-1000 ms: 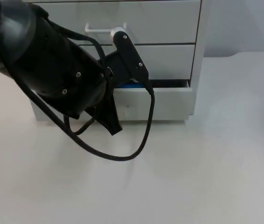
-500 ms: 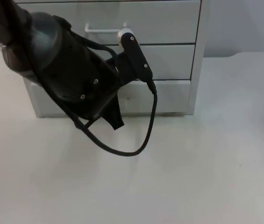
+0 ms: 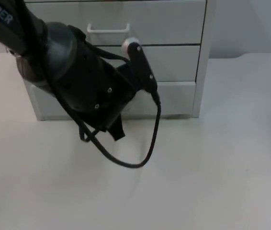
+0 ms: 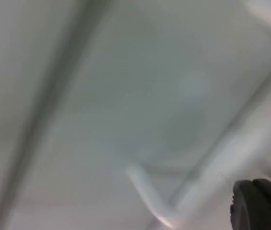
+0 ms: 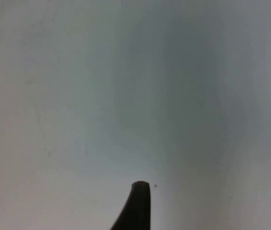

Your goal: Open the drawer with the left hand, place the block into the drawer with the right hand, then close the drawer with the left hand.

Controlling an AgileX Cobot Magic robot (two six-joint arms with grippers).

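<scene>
A pale grey cabinet of three stacked drawers (image 3: 174, 28) stands at the back of the white worktop (image 3: 212, 167), against the grey partition wall (image 3: 250, 24). Its lowest drawer (image 3: 176, 98) sits flush with the cabinet front, shut. The middle drawer (image 3: 174, 62) and the top drawer (image 3: 164, 19) are shut too, and the top one carries a white bar handle (image 3: 107, 28).

The black left arm (image 3: 68, 76) reaches across the cabinet's left half, and the left gripper (image 3: 116, 130) hangs just in front of the lowest drawer, low over the worktop. Its fingers are closed; I cannot tell whether they have hold of anything. In the left wrist view a white bar handle (image 4: 147, 194) on a drawer front lies close to the black fingertip (image 4: 262, 206).

In the right wrist view the right gripper's black fingertip (image 5: 135, 206) stands over bare worktop; the right arm waits.
</scene>
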